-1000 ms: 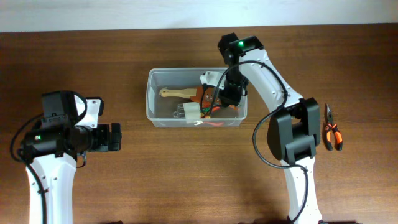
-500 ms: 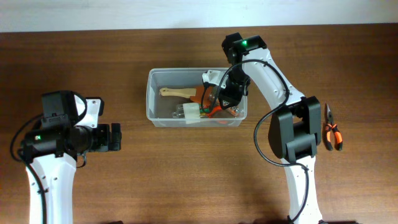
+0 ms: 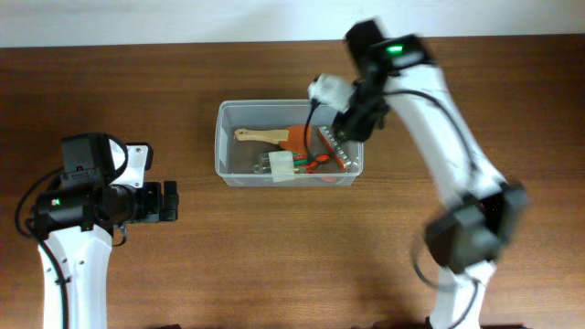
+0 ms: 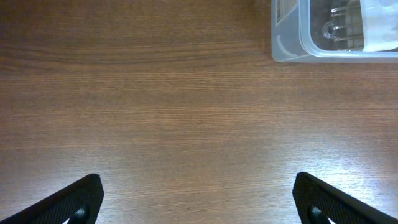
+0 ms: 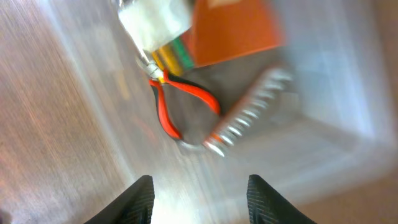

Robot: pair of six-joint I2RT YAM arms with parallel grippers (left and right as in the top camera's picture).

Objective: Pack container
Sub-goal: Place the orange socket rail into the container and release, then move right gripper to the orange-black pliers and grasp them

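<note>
The clear plastic container (image 3: 221, 137) stands mid-table and holds a wooden-handled brush (image 3: 259, 136), a white block (image 3: 281, 166), an orange piece (image 3: 297, 137), small red-handled pliers (image 5: 186, 106) and a red strip with a row of metal bits (image 3: 335, 146). My right gripper (image 3: 352, 117) hovers over the container's right end, blurred by motion. In the right wrist view it (image 5: 199, 199) is open and empty above the tub's inside. My left gripper (image 3: 170, 201) is open and empty over bare table, left of the container, whose corner (image 4: 286, 37) shows in the left wrist view.
The wooden table (image 3: 274, 256) runs to a pale back edge at the top of the overhead view. The right arm's blurred lower links (image 3: 466, 228) cover the table's right side.
My right gripper has risen out of the container and the right arm has swung to the right. The red strip with metal bits now lies uncovered in the tub. The left arm has not moved.
</note>
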